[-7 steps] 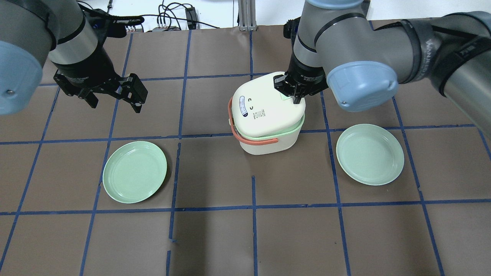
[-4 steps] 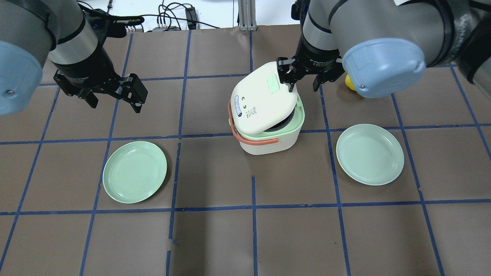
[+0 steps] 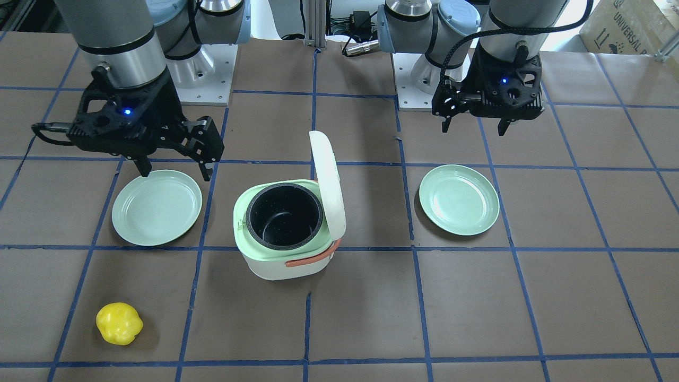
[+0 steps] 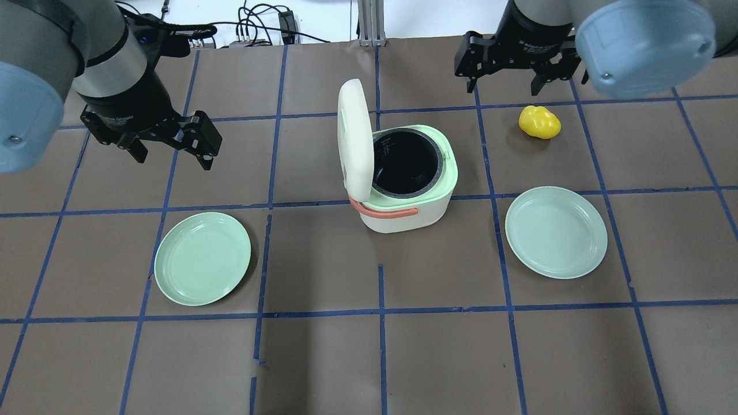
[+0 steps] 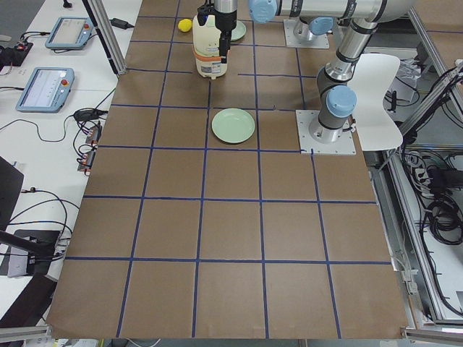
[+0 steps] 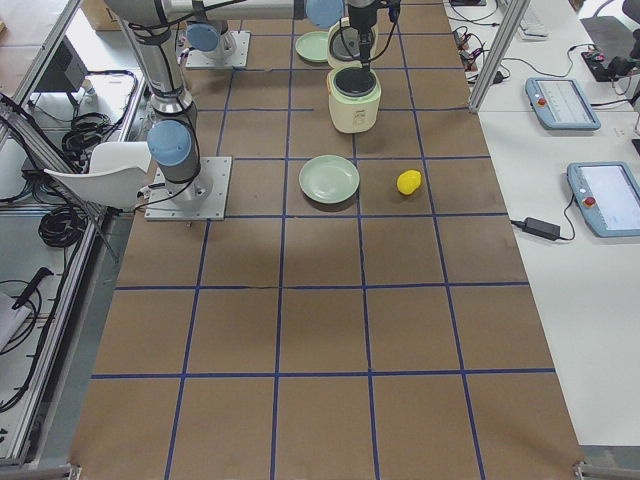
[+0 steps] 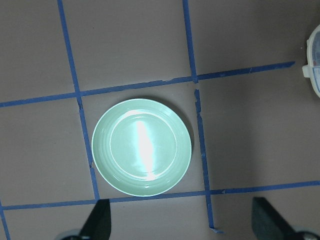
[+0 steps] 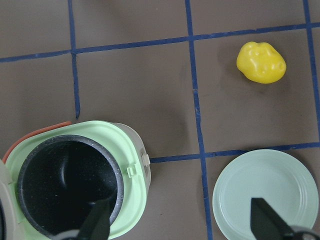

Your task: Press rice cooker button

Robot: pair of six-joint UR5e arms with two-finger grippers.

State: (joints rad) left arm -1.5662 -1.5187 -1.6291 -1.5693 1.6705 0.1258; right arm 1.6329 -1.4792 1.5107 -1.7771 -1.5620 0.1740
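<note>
The white and green rice cooker [image 4: 412, 199] stands mid-table with its lid [image 4: 354, 141] upright and open, so the black inner pot [image 4: 406, 161] shows. The cooker also shows in the front view [image 3: 276, 260] and the right wrist view [image 8: 127, 150]. The lid's top face with its button is turned to the left and barely shows. My right gripper [image 4: 503, 80] is open and empty, high above the table to the right of the cooker and apart from it. My left gripper [image 4: 173, 155] is open and empty, far to the cooker's left.
A green plate [image 4: 203, 258] lies front left, under my left wrist camera [image 7: 142, 147]. A second green plate [image 4: 556, 231] lies right of the cooker. A yellow lumpy object [image 4: 539, 122] lies behind that plate. The table is brown with blue tape lines.
The cooker's lid swung from closed to fully upright. My right gripper lifted off the lid and moved back and to the right, uncovering the yellow object. My left arm has not moved.
</note>
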